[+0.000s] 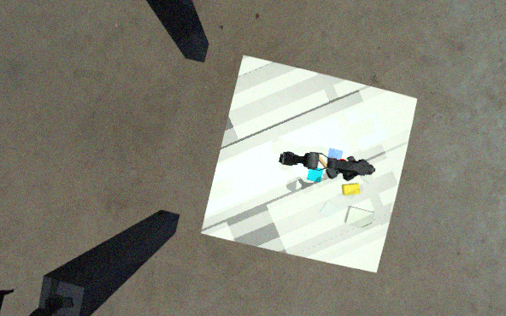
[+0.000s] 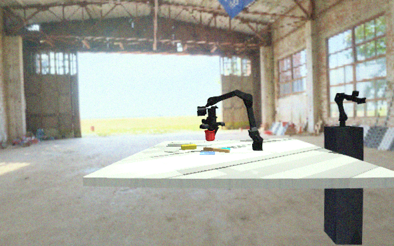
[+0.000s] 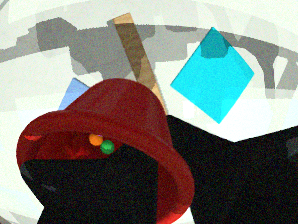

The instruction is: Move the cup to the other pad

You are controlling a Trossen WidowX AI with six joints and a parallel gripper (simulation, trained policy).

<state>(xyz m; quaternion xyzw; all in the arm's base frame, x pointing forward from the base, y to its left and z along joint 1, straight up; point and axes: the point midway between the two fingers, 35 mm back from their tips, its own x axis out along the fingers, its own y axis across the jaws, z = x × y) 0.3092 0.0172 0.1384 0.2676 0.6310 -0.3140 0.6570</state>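
The red cup (image 2: 209, 135) (image 3: 122, 100) hangs clear above the table, nearly upright in the exterior view. My gripper (image 2: 210, 129) (image 3: 160, 122) is shut on its wall, one finger inside the cup and one outside. An orange marble (image 3: 96, 139) and a green marble (image 3: 107, 147) show inside; the finger hides much of the interior. The blue pad (image 1: 335, 152) (image 2: 207, 153) (image 3: 73, 92) lies on the table, partly behind the cup in the wrist view. The cyan pad (image 1: 314, 175) (image 2: 225, 148) (image 3: 215, 82) lies on the other side of a wooden bar.
The wooden bar (image 1: 322, 160) (image 2: 216, 150) (image 3: 131, 47) lies between the two pads. A yellow block (image 1: 351, 189) (image 2: 188, 147) and a pale block (image 1: 359, 217) lie farther off on the table (image 1: 272, 98) (image 2: 145, 169). A second arm (image 2: 341, 106) stands on a separate black pedestal.
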